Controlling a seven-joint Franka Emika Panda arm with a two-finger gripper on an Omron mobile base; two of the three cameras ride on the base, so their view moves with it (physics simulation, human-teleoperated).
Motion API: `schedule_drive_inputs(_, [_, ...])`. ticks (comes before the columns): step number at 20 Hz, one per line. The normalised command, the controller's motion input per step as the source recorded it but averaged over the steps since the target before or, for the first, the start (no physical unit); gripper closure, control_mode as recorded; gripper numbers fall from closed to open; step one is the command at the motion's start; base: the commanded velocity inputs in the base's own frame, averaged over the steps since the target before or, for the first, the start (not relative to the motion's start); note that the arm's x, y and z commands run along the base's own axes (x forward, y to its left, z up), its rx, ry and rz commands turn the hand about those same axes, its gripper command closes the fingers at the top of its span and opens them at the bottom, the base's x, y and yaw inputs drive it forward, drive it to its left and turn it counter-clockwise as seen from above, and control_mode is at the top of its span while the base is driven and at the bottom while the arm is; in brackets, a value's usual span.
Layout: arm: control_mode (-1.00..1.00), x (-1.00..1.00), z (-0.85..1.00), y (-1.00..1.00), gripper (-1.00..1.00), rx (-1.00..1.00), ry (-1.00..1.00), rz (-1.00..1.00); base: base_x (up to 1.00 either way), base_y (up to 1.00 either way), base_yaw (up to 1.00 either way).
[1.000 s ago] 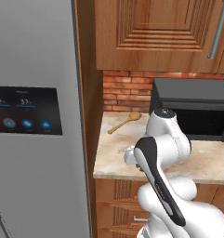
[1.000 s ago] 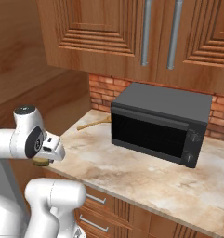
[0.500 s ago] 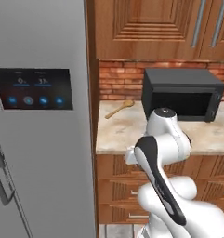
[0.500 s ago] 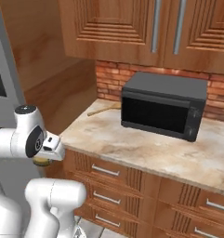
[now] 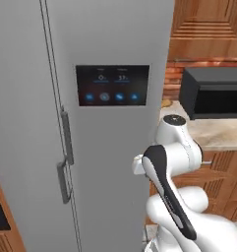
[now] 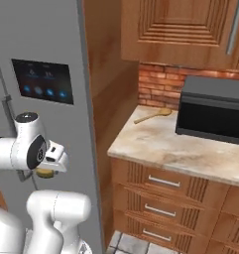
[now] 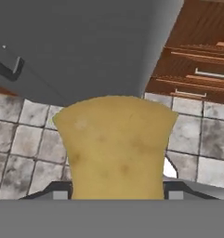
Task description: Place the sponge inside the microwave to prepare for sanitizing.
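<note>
One sponge (image 7: 115, 148) was seen in the hand view, a pale yellow-green block with faint darker blotches, rising from 6 o'clock to the middle of that view. Its long axis was taken to run along the line of the gripper, with the wider end pointing away toward 12 o'clock; its near end was cut off at the bottom edge. The sponge was pinched in the gripper (image 6: 45, 172), as a small yellow patch of it was seen under the white hand in the right base view; the fingers themselves were seen on either side of the block in the hand view. Beneath the sponge a floor (image 7: 25, 139) of grey stone tiles was shown.

One fridge (image 5: 105, 59) was seen, tall and grey, with one dark touch panel (image 5: 112, 85) and two long handles (image 5: 65, 162) at 9 o'clock from the arm. In the hand view its lower edge was found at 12 o'clock from the sponge.

One microwave (image 6: 212, 111) was counted, black, door closed, set on the counter (image 6: 160, 146) at 2 o'clock from the gripper in the right base view and well apart from it. One wooden spoon (image 6: 151, 115) was laid on the counter at 9 o'clock from the microwave, its bowl toward the brick wall (image 6: 158, 89). Three drawers (image 6: 163, 181) were stacked under the counter, and wooden cabinets (image 6: 175, 30) were hung above it.
</note>
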Motion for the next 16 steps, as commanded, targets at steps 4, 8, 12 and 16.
schedule_drive_inputs(4, [1.00, 0.00, 0.00, 0.00, 1.00, 0.00, 0.00, 0.00, -0.23, 1.00, 0.01])
schedule_drive_inputs(8, [1.00, 0.00, 0.00, 0.00, 1.00, 0.00, 0.00, 0.00, -0.43, 1.00, 0.00])
schedule_drive_inputs(12, [1.00, 0.00, 0.00, 0.00, 1.00, 0.00, 0.00, 0.00, -0.22, 1.00, 0.00])
schedule_drive_inputs(16, [1.00, 0.00, 0.00, 0.00, 1.00, 0.00, 0.00, 0.00, 0.00, 1.00, 0.00])
